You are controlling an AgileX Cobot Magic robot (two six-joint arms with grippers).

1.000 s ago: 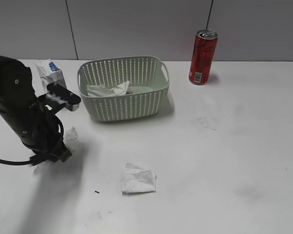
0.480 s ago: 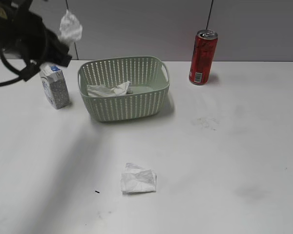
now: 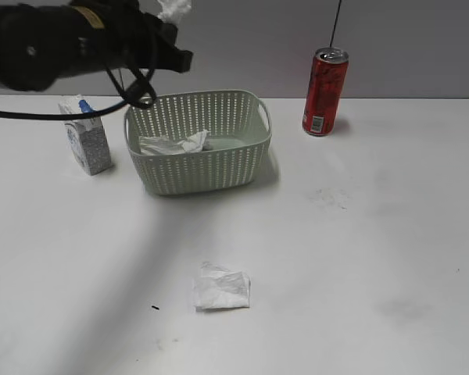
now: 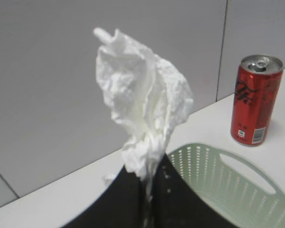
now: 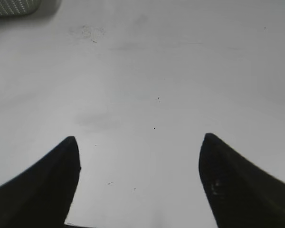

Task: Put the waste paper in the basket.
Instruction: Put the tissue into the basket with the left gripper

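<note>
My left gripper (image 3: 168,31) is shut on a crumpled white waste paper wad (image 3: 173,8), held high above the basket's left end; the left wrist view shows the wad (image 4: 140,102) pinched between the jaws (image 4: 149,173). The pale green slotted basket (image 3: 199,160) stands at the back of the table and holds another paper wad (image 3: 172,144); its rim also shows in the left wrist view (image 4: 237,164). A third wad (image 3: 220,287) lies on the table in front. My right gripper (image 5: 138,145) is open and empty over bare table; it does not show in the exterior view.
A red drink can (image 3: 324,91) stands right of the basket, also in the left wrist view (image 4: 255,99). An upright grey-and-blue tissue pack (image 3: 86,143) stands left of the basket. A grey wall runs behind the white table (image 3: 359,234).
My left arm lifted the wad off the table at the left, raised it, and swung it rightward to above the basket's left end. The other wads have not moved.
</note>
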